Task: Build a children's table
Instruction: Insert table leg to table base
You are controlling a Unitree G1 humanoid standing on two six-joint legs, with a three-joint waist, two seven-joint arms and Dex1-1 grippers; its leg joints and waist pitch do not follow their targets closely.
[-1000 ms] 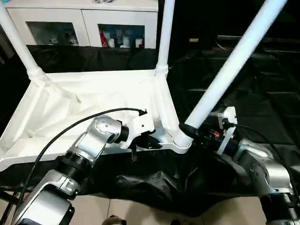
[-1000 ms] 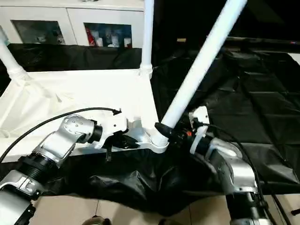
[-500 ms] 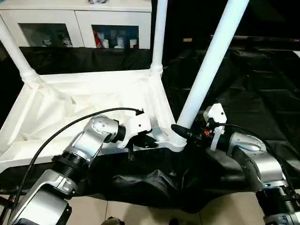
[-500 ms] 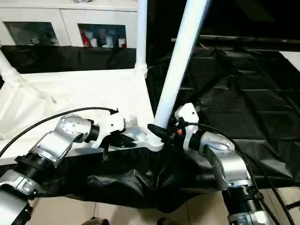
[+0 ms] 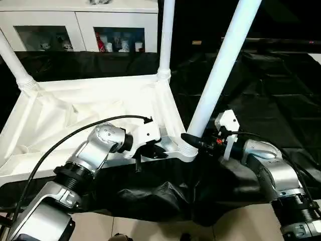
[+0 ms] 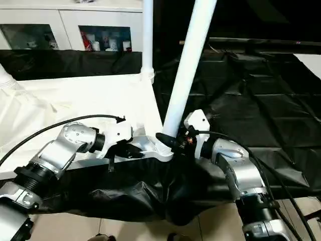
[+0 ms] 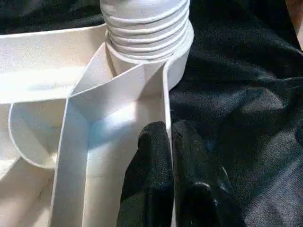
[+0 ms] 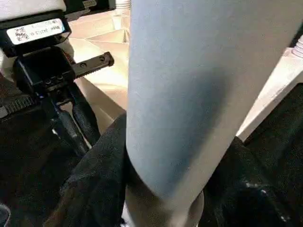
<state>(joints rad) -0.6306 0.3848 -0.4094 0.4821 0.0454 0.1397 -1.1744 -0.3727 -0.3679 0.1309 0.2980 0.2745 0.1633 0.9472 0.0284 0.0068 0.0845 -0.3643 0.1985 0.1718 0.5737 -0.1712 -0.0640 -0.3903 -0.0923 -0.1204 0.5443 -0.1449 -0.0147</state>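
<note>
Lying upside down on black sheeting (image 5: 261,100), the table top (image 5: 90,115) has legs standing in its corner sockets. The left gripper (image 7: 169,142) pinches the top's near rim wall between its pressed fingers, beside the near-right socket (image 5: 188,149). The right gripper (image 5: 193,142) clasps the base of the slightly tilted leg (image 5: 220,70) seated there, its fingers around it.

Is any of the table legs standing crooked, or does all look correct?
One stands out: the near leg, held at its base by the right gripper, leans away from the tabletop instead of standing straight like the far corner leg. The left gripper pinches the tabletop's rim beside that socket.
</note>
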